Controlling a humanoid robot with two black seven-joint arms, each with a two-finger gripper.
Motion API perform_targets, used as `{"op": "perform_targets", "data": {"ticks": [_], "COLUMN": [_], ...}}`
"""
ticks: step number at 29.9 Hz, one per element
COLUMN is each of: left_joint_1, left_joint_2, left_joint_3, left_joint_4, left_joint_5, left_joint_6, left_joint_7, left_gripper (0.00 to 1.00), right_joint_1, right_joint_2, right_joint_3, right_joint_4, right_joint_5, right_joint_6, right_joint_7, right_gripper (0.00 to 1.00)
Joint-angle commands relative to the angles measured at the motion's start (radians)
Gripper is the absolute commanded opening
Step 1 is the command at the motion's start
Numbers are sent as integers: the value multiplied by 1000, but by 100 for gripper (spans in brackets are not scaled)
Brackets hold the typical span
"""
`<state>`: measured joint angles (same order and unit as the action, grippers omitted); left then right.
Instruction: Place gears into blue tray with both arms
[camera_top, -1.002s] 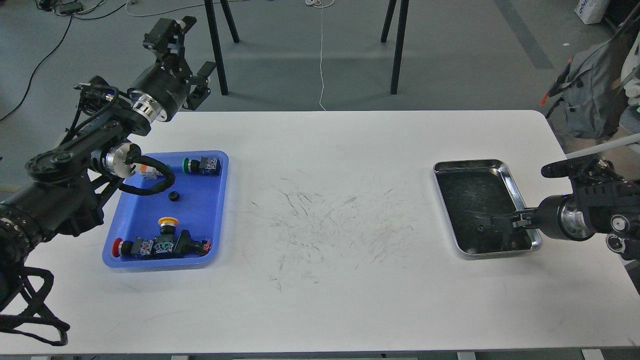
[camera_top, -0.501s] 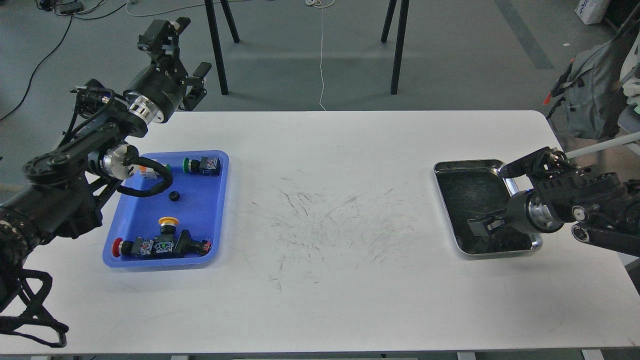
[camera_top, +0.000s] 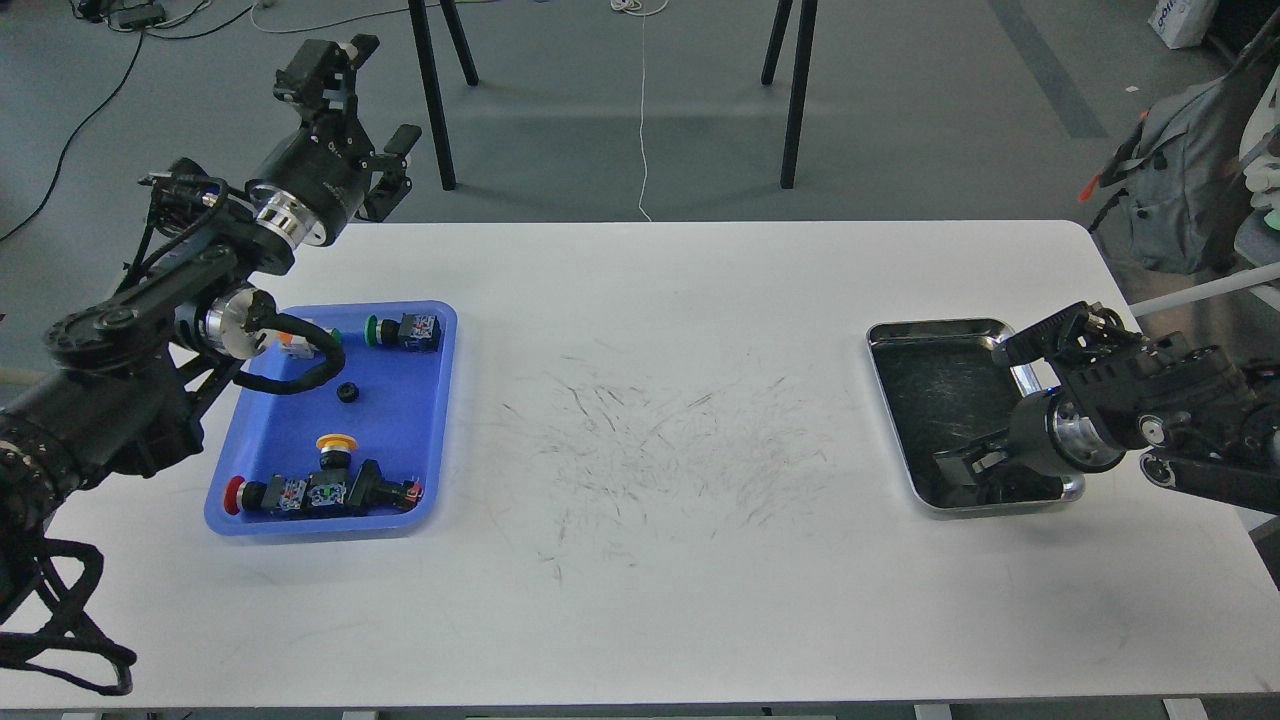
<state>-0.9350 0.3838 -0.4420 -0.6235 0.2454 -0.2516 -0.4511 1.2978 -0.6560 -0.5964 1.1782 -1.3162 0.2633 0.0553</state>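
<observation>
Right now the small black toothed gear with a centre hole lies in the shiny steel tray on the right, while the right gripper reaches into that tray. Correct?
Not quite. The head view shows the small black gear lying in the bright-blue plastic tray on the left, among the push-buttons. The rest stands: the right gripper reaches into the shiny steel tray.

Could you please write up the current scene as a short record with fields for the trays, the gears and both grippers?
blue tray: left part of the table, holding one gear and several push-buttons
steel tray: right part of the table; any gear inside cannot be told against its dark floor
left gripper: raised beyond the table's far left corner, fingers apart, holding nothing
right gripper: low inside the steel tray's near end; fingers too dark to tell open from shut
</observation>
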Motion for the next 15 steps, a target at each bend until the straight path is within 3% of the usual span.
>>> {"op": "perform_targets", "data": {"ticks": [1,15], "left_joint_1": [1,2], "left_joint_2": [1,4], "left_joint_3": [0,0], "left_joint_4": [1,1], "left_joint_5": [0,0], "left_joint_6": [2,3], "left_joint_7": [0,0], "left_gripper": [100,100], "right_joint_1": [-2,0], "right_joint_2": [7,9], "right_joint_3": [-2,-14], "right_joint_4": [-5,-9], "right_joint_5": [0,2], "right_joint_6": [1,16], "right_joint_7": [0,14], "right_gripper": [72,67]}}
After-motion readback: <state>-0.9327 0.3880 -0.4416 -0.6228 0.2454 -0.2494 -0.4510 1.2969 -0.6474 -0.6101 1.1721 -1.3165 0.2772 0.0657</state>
